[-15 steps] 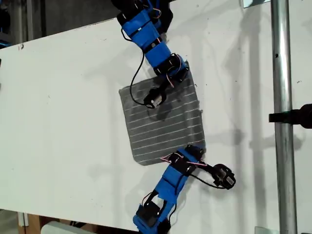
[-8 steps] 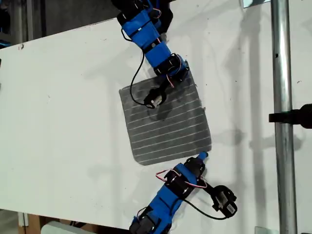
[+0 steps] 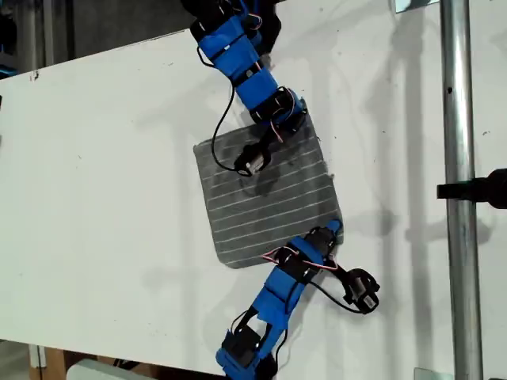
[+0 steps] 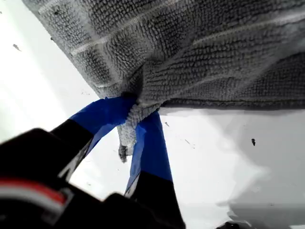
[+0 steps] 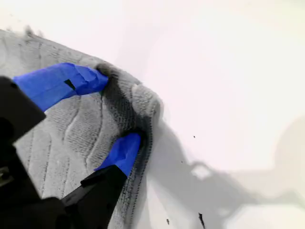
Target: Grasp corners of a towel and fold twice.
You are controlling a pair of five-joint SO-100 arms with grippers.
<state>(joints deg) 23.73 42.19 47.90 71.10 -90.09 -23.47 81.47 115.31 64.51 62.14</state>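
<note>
**Two blue arms at the towel's corners**

Bare white tabletop [image 3: 103,198] fills the exterior view's left. Near the middle the towel [image 3: 265,202] lies flat, grey with pale stripes. One arm [image 3: 238,55] reaches in from the top of that view to the towel's upper right corner [image 3: 314,136]. Another arm [image 3: 273,305] comes up from the bottom, its tip at the lower right corner [image 3: 336,215]. A metal pole [image 3: 459,158] stands at the exterior view's far right.

The first wrist view is from the top arm, the second from the bottom one. My first gripper [image 4: 136,109] has its blue fingers [image 4: 102,117] clenched on a corner of the towel, a nub of cloth poking out between them. My second gripper [image 5: 116,109] has its fingers [image 5: 66,86] spread over another corner, both touching bunched cloth. Whether they truly grip it, I cannot tell.
</note>
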